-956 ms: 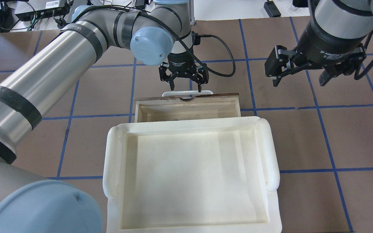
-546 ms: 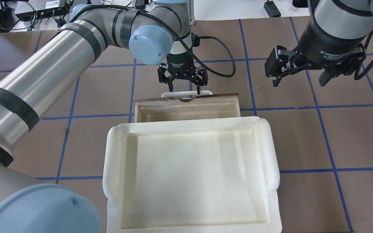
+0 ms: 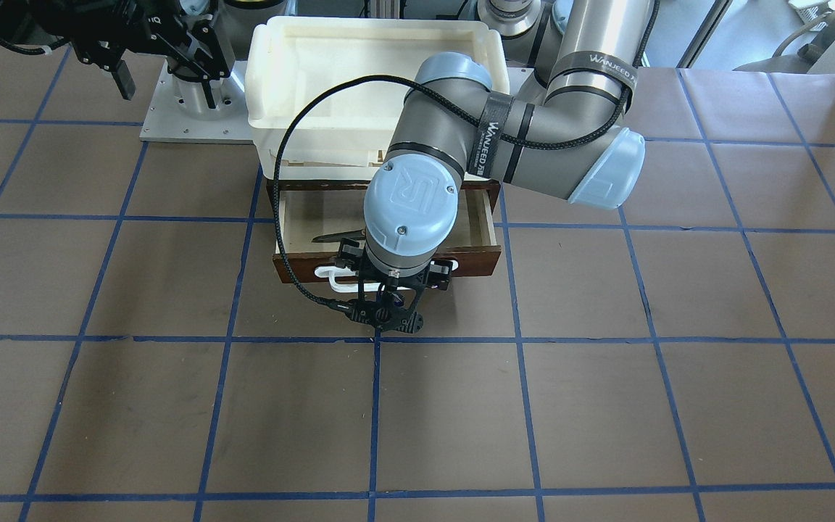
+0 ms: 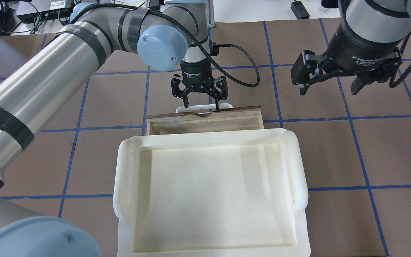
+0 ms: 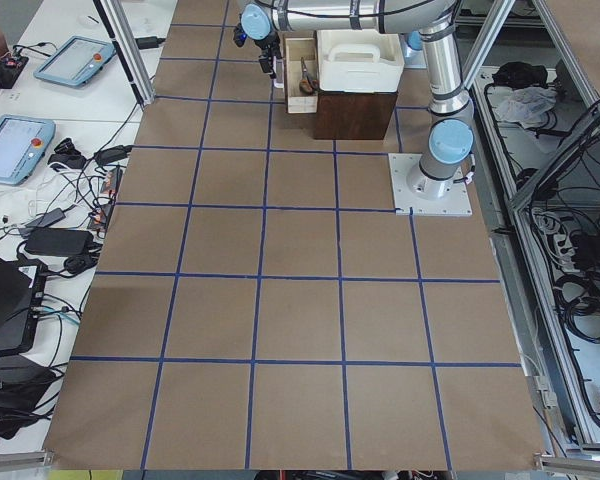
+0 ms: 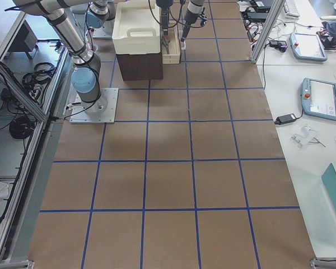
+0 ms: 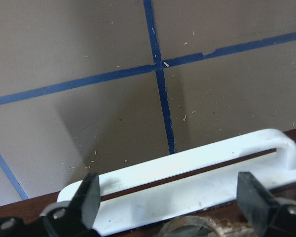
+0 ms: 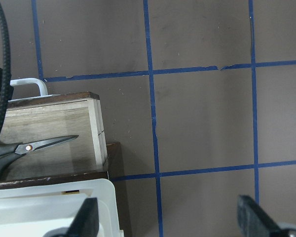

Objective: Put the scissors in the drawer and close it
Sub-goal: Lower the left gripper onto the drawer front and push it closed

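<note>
The drawer [image 4: 205, 123] stands partly open under the white tray, with its dark brown front [image 3: 475, 261] and white bar handle [image 7: 187, 168] facing away from the robot. The scissors [image 8: 34, 146] lie inside on the plywood floor; a blade tip shows in the front-facing view [image 3: 338, 235]. My left gripper [image 4: 201, 104] is open, pointing down, with its fingertips [image 7: 89, 197] spread over the handle against the drawer front. My right gripper [image 4: 330, 89] is open and empty, hovering to the right of the drawer, above the table.
A large white plastic tray [image 4: 127, 171] sits on top of the dark cabinet [image 6: 140, 66] that houses the drawer. The brown table has blue tape grid lines [image 4: 273, 64]. The left arm's black cable [image 4: 244, 57] loops beside the left wrist.
My left gripper has moved toward the cabinet, and the drawer front has slid in with it, so less of the drawer's inside shows. The right arm has not moved.
</note>
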`<state>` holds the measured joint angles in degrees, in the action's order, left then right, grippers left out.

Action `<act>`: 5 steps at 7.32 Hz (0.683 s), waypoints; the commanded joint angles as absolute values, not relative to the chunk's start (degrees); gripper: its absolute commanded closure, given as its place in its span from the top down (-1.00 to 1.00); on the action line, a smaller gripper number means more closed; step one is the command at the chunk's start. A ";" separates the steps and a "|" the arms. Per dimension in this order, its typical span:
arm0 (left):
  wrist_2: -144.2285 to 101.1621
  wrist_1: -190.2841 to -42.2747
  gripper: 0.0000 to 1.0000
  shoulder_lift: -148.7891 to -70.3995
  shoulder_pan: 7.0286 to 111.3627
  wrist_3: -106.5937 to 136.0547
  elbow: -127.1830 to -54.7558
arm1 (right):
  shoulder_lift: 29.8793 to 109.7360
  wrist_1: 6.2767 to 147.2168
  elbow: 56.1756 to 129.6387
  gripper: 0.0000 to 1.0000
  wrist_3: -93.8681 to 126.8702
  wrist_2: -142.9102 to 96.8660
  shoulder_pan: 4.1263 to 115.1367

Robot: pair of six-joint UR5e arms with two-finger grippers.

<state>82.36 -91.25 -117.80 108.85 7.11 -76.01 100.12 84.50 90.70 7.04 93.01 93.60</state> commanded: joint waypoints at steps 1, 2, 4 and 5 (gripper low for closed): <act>82.18 -91.93 1.00 -116.72 108.81 7.12 -77.51 | 100.20 84.46 90.70 1.00 7.12 92.99 93.60; 82.18 -91.93 1.00 -116.46 108.81 7.12 -77.69 | 100.20 84.29 90.70 1.00 6.95 92.99 93.60; 82.18 -93.07 1.00 -116.28 108.90 7.21 -77.78 | 100.20 84.29 90.70 1.00 6.94 92.99 93.60; 82.18 -94.73 1.00 -115.84 108.90 7.21 -77.78 | 100.20 84.46 90.70 1.00 7.03 92.99 93.60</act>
<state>82.16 -93.09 -116.26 108.89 7.18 -77.73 100.20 84.37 90.70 6.97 92.99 93.60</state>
